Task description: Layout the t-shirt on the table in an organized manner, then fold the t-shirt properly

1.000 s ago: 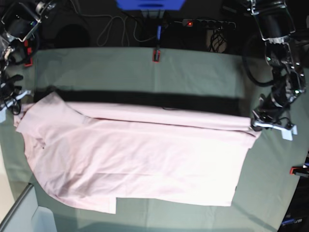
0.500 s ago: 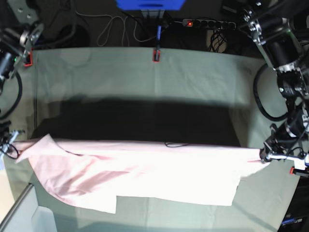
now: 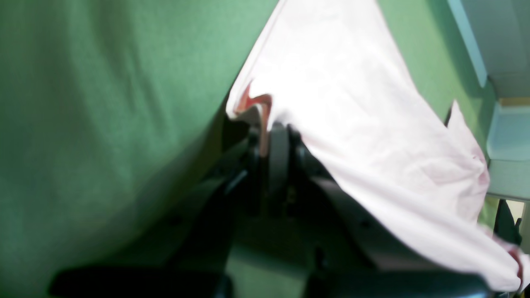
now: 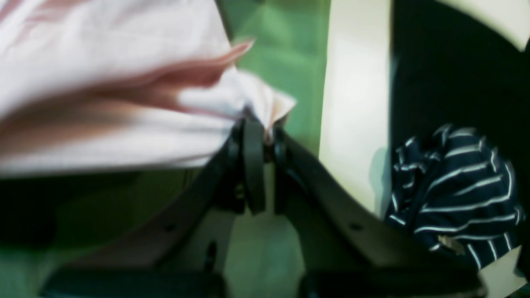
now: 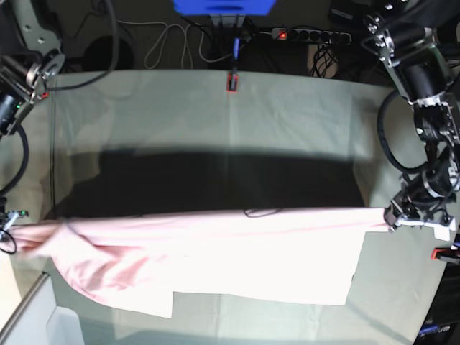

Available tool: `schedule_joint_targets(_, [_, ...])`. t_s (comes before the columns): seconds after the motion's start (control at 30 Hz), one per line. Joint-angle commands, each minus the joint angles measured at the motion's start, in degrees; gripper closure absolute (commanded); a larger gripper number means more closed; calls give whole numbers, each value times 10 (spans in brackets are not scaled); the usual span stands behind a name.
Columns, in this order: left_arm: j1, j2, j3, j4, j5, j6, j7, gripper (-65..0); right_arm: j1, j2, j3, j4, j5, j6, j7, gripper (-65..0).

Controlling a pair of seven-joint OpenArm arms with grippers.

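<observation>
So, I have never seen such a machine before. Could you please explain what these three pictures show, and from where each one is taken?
This is a robot with two arms working at a table covered in grey-green cloth. One picture looks down on the whole table from above. The other two come from small cameras on the robot's wrists, so they look along each end effector. A pale pink t-shirt lies partly on the table. The left end effector is shut on one corner of it, and the right end effector is shut on the opposite corner. Together they hold its upper edge stretched out, raised above the cloth. A dark striped fabric lies beside the table.
</observation>
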Motion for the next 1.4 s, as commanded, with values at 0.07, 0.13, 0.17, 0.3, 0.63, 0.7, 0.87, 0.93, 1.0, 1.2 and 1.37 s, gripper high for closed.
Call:
schedule_joint_targets(0.07, [-8,-14,-2,11,11,4,-21,-1,-28,3,5,7,-30,-10,-5,0])
schedule_joint_targets(0.13, [-2,-14,-5,2,11,4,-21,-1,-48,0,5,8,-32,-10,16,0])
schedule_joint_targets(0.17, [8,-14,-5,1,11,4,-23,-1,-57,0,5,8,-31,-10,25,0])
schedule_joint_targets(0.3, [32,-15,-5,6,7,2,-25,-1,-86,1,10,9,-30,-10,35,0])
schedule_joint_targets(0.63, [119,-14,-7,7,6,1,-27,-1,-187,-33,120,14,-29,-10,68,0])
schedule_joint_targets(0.7, [135,-14,-9,7,6,1,-27,-1,-218,-53,149,41,-29,-10,87,0])
schedule_joint_targets(0.87, [173,-12,-56,22,5,1,-27,-1,-297,-124,185,128,-29,-10,133,0])
schedule_joint_targets(0.93, [190,-11,-64,40,5,1,-27,-1,-325,-143,185,142,-28,-10,154,0])
schedule_joint_targets(1.0, [213,-11,-64,60,5,1,-27,-1,-340,-159,185,143,-28,-10,181,0])
schedule_joint_targets(1.2, [260,7,-64,86,5,1,-27,-1,-346,-170,192,142,-28,-10,199,0])
schedule_joint_targets(1.37, [282,16,-64,87,4,0,-27,-1,-345,-170,222,135,-28,-10,201,0])
